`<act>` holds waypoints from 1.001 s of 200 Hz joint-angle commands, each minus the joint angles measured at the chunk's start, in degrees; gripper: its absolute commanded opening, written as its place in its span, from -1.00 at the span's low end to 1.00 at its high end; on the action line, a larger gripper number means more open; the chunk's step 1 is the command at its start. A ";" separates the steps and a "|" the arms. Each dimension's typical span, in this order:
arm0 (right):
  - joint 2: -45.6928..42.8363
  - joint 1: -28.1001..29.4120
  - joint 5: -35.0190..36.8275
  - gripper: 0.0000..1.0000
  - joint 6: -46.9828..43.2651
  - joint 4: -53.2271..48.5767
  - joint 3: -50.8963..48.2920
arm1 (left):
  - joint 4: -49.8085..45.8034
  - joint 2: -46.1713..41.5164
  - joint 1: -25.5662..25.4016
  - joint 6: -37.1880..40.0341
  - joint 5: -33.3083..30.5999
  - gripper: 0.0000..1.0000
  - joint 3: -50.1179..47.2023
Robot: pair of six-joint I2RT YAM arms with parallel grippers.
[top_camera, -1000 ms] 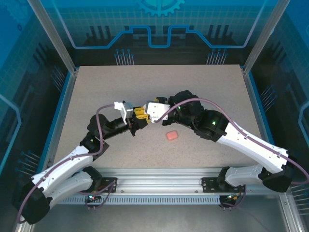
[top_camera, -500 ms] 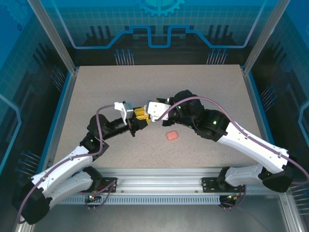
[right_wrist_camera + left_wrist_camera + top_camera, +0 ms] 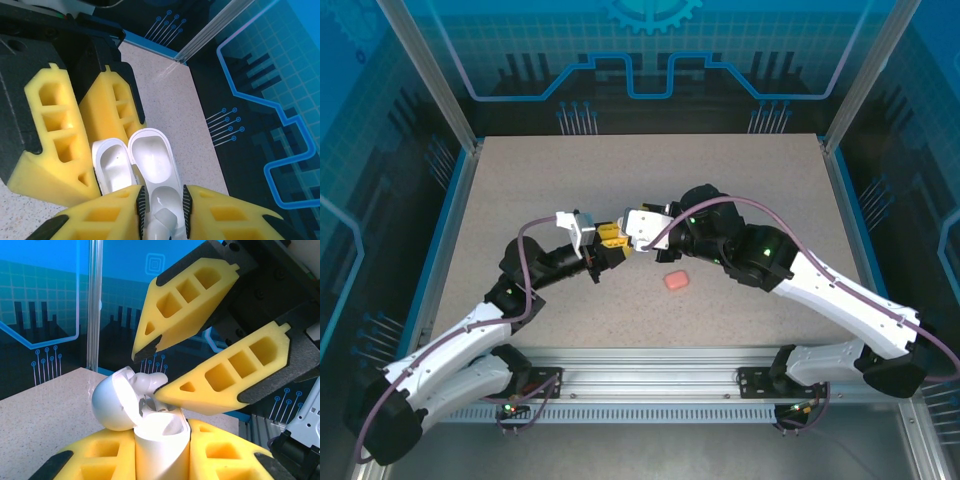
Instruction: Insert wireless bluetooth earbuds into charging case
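Salmon-pink case (image 3: 675,281) lies alone on the surface (image 3: 520,190), nearest the bases. Beyond it, left tool (image 3: 162,462) clenched on white case (image 3: 160,432), lid open. White earbud (image 3: 151,381) sits at the case mouth, apparently not fully down. Right tool (image 3: 151,367) has just loosened: upper finger clear, lower one touching the earbud. Arms otherwise unmoved. Reads as release; seating unconfirmed.

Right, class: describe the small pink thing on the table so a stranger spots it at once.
Find the speckled grey table. Just right of its centre, toward the near edge, lies the pink case. Unlike the white case held open above the table, it is salmon-pink and lies loose.
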 commanded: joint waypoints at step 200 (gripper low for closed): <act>-9.03 -16.51 -22.00 0.16 37.50 -1.56 1.63 | 9.10 0.77 -0.30 0.04 0.42 -1.00 -0.86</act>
